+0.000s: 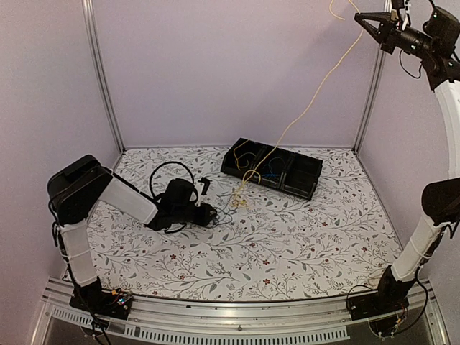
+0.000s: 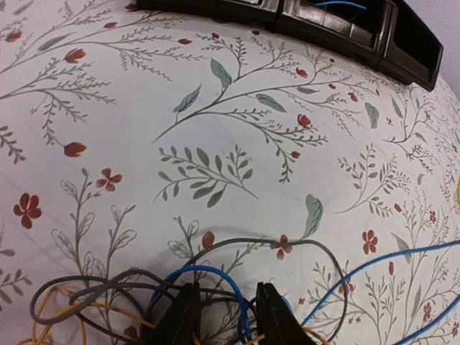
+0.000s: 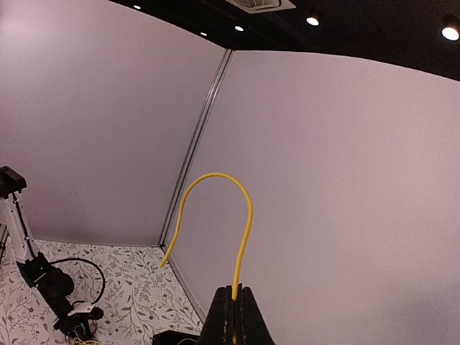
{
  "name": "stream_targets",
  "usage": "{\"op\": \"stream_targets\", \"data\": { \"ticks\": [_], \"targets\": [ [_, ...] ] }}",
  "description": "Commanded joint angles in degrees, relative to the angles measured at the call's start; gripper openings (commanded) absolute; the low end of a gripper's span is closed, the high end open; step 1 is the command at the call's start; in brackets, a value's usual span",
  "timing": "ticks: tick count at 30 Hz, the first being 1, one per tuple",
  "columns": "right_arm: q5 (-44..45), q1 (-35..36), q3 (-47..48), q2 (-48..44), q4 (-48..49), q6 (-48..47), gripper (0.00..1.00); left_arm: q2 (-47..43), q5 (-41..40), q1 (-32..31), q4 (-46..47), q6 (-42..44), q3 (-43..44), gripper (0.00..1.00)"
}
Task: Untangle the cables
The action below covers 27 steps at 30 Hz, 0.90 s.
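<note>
Near table lies open; yellow cable slants overhead, black tray blocks far side.

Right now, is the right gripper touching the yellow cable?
Touching. The right wrist view shows the right gripper shut on the yellow cable: the cable comes up from between the closed jaws and bends over in an arch.

Lab test booth: plain panel walls, aluminium posts.

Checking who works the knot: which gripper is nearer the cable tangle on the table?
Left. The left gripper is down at the tangle, jaws astride its wires; the right gripper is raised high, far from it, pinching a yellow cable.
</note>
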Motion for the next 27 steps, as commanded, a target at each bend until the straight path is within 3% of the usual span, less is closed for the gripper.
{"op": "stream_targets", "data": {
  "ticks": [1,5,9,17,23,27],
  "targets": [
    [-2.18,4.12,-8.45,-1.90,1.77,2.62,0.00,-8.02,0.89,0.31,-1.45,6.53,-5.23,0.37],
    [0.42,12.27,-16.19,-2.66,-1.45,-2.43,0.00,-14.07,0.14,-2.42,0.68,9.45,-5.83,0.55],
    [2.88,20.31,-22.59,-2.36,-2.83,-5.80,0.00,-17.32,-1.52,-5.91,4.01,10.72,-5.14,0.61],
    [4.69,27.72,-26.33,0.10,-2.04,-6.51,0.00,-20.97,-0.82,-13.43,19.16,18.13,-6.32,0.63],
    [4.75,30.46,-26.07,1.30,-2.32,-6.19,0.00,-16.08,-6.75,-14.49,19.71,21.44,0.24,0.63],
    [4.42,31.90,-26.22,1.27,-2.36,-5.73,0.00,-12.54,-4.08,-14.36,22.20,22.68,4.82,0.63]
  ]
}}
